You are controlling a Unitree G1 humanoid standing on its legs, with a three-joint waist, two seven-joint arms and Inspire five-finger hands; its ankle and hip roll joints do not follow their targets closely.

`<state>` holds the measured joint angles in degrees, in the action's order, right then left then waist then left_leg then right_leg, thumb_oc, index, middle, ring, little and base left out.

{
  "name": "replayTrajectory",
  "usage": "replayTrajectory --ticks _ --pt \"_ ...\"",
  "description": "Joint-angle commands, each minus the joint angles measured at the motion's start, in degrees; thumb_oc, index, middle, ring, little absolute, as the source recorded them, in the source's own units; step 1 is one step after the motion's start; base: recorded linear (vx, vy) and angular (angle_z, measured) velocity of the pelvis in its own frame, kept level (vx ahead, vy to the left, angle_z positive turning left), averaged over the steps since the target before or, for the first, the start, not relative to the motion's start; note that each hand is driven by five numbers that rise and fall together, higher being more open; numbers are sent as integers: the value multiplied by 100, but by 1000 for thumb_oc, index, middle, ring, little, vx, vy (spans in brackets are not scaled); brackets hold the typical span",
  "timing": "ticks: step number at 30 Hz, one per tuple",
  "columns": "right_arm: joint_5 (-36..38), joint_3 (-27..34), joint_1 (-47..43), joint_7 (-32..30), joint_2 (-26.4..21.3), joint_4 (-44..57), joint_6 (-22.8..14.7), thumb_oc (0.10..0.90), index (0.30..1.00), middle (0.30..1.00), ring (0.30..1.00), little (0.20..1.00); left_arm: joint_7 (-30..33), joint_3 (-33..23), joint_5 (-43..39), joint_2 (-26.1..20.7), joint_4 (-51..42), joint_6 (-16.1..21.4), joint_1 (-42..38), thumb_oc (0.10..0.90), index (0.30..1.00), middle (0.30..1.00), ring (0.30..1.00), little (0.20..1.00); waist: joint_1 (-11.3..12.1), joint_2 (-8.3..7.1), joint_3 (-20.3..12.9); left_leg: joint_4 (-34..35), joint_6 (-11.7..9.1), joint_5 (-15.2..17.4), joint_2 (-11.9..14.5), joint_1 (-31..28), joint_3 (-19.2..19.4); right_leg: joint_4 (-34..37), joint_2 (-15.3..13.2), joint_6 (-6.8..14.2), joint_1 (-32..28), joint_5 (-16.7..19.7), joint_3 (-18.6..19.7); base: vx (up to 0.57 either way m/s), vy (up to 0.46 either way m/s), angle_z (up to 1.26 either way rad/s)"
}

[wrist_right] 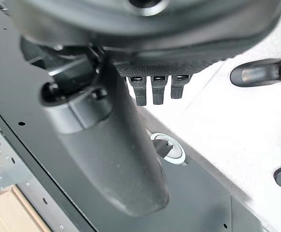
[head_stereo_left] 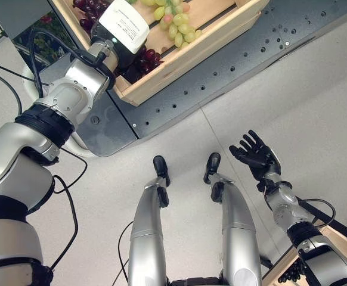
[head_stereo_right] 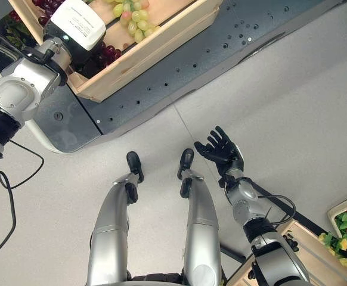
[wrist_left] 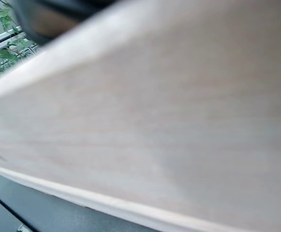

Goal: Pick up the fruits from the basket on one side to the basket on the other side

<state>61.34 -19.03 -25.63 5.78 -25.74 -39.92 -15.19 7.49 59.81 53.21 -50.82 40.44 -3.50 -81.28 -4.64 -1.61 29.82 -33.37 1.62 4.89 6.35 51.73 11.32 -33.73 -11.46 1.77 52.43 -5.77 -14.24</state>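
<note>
Grapes, green (head_stereo_left: 172, 21) and dark red (head_stereo_left: 149, 58), lie in the wooden crate (head_stereo_left: 191, 50) on your left. Your left hand (head_stereo_left: 129, 70) reaches into it, fingers hidden, so I cannot tell their state. Your right hand (head_stereo_left: 256, 156) hangs open, empty. The pick seems underway; next, close on a bunch and lift.

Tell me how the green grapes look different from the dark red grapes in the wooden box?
The green grapes are pale yellow-green, some blushed pink; the dark red grapes are deep purple-red. The green grapes lie out in the wooden box, away from the arm; the dark red grapes sit beside the left wrist. Both are bunches in that box.
</note>
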Motion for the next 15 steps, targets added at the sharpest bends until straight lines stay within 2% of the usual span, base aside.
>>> replayTrajectory --ticks 1,9,12,13,15 --pt "181 99 101 97 -37 520 -286 800 900 900 900 900 24 -32 187 -83 1244 -263 479 400 300 300 300 300 -101 -110 -3 581 -282 10 22 -317 143 180 89 196 -180 111 82 0 0 0" --pt "184 72 212 158 11 670 -376 800 900 900 900 900 933 -87 172 -311 1129 398 722 400 300 300 300 300 -70 -40 -3 720 -224 67 20 -875 297 342 73 268 -661 137 88 -14 2 -5" --pt "180 82 409 170 -13 752 -394 800 900 900 900 900 1338 -174 -293 -423 959 550 905 400 300 300 300 300 -50 16 -3 750 -266 193 -3 -1290 282 351 59 347 -1038 34 116 13 17 -8" --pt "162 112 496 167 -37 822 -394 800 900 900 900 900 1562 -277 -906 -510 784 579 949 400 300 300 300 300 -38 58 -3 797 -252 205 -18 -1471 308 368 42 360 -1184 19 130 -18 20 -4" --pt "165 130 551 167 -39 875 -403 800 900 900 900 900 1751 -407 -1410 -539 675 587 1005 400 300 300 300 300 -25 80 -3 831 -242 205 -24 -1571 328 377 27 366 -1265 12 139 0 0 0"
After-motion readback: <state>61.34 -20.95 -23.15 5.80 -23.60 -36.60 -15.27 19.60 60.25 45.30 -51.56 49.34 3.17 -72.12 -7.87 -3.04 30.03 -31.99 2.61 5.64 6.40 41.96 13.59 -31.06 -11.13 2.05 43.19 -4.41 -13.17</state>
